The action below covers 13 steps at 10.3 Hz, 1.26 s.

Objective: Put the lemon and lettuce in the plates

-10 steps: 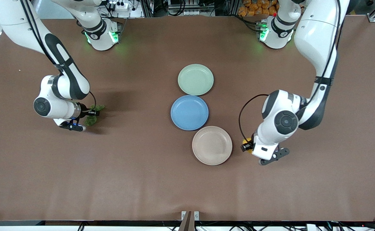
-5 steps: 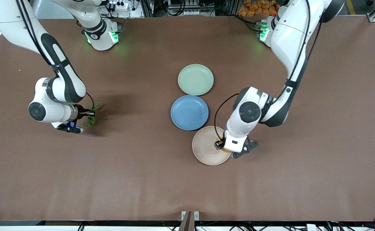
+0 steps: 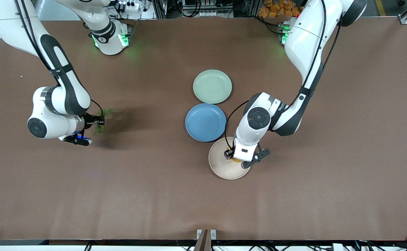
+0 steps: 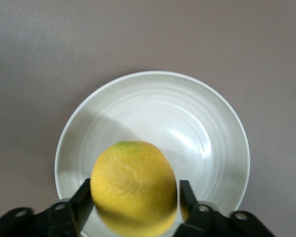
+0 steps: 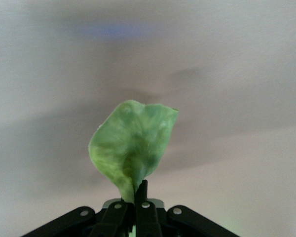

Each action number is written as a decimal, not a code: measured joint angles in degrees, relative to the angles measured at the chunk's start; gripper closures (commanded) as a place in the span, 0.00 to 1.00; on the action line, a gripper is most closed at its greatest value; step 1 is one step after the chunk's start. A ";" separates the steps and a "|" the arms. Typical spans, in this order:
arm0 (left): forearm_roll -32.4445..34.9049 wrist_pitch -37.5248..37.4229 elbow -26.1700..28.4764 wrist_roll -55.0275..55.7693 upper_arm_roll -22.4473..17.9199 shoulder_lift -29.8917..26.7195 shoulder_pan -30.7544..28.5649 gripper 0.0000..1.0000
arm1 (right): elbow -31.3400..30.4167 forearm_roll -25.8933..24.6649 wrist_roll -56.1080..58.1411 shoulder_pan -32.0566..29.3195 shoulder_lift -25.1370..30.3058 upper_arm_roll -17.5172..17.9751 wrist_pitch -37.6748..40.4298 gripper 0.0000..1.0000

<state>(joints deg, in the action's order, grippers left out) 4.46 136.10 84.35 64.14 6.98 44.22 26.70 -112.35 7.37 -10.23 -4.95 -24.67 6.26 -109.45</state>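
in the front view the small oval bright yellow lemon [image 4: 133, 185] is almost wholly hidden under the left gripper [image 3: 237, 157]. in the left wrist view the picture's edge cuts off the lemon's underside between the jaws, and it covers part of the round beige-cream plate [image 4: 197, 113].

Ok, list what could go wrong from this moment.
1. The lemon sits between the left gripper's fingers above the beige plate; once dropped, being round, it may roll over the shallow rim.
2. The right gripper pinches only the lettuce's narrow end above bare table, toward the right arm's end; the leaf could slip out before reaching the green plate.
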 measured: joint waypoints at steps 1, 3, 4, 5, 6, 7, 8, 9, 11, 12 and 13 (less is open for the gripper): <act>0.70 0.00 0.00 0.03 -0.11 0.01 0.59 0.00 | 1.69 1.30 -0.88 0.80 0.00 0.05 1.35 1.00; 1.42 -0.01 0.01 0.06 -0.33 0.05 1.01 0.00 | 3.27 2.38 -3.11 2.87 -0.03 0.18 3.25 1.00; 1.88 -0.06 0.00 0.06 -0.63 0.05 0.94 0.00 | 4.69 3.59 -5.80 4.76 -0.02 0.24 5.50 1.00; 2.87 -0.27 -0.02 0.06 -0.89 0.04 0.76 0.00 | 6.56 5.20 -9.32 7.11 -0.01 0.34 7.89 1.00; 3.76 -0.54 -0.10 0.03 -1.15 0.00 0.49 0.00 | 8.27 7.25 -13.14 9.73 -0.01 0.40 9.68 1.00; 4.14 -1.10 -0.25 -0.45 -1.32 -0.17 -0.15 0.00 | 9.23 9.49 -16.34 12.06 0.00 0.49 10.47 1.00; 4.25 -1.99 -0.39 -1.77 -1.40 -0.60 -1.13 0.00 | 9.49 11.63 -18.53 14.06 -0.01 0.53 10.79 1.00; 4.29 -3.01 -0.51 -3.16 -1.43 -1.11 -2.15 0.00 | 9.48 13.42 -20.19 15.65 -0.05 0.52 11.31 1.00; 4.37 -6.71 -0.59 -7.66 -1.43 -2.48 -4.07 0.00 | 9.50 16.82 -24.30 17.84 -0.08 0.55 12.37 1.00; 4.38 -9.69 -0.57 -10.83 -1.46 -3.18 -4.99 0.00 | 9.61 17.84 -27.38 19.39 -0.07 0.60 12.46 1.00; 4.39 -12.33 -0.50 -14.09 -1.46 -4.03 -6.25 0.00 | 9.89 18.47 -31.12 22.12 -0.06 0.64 12.18 1.00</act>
<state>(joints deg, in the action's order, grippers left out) 8.85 123.77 83.86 50.05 5.52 40.18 20.44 -102.45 25.84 -41.35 17.17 -24.73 6.90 -97.27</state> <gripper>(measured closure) 0.000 0.960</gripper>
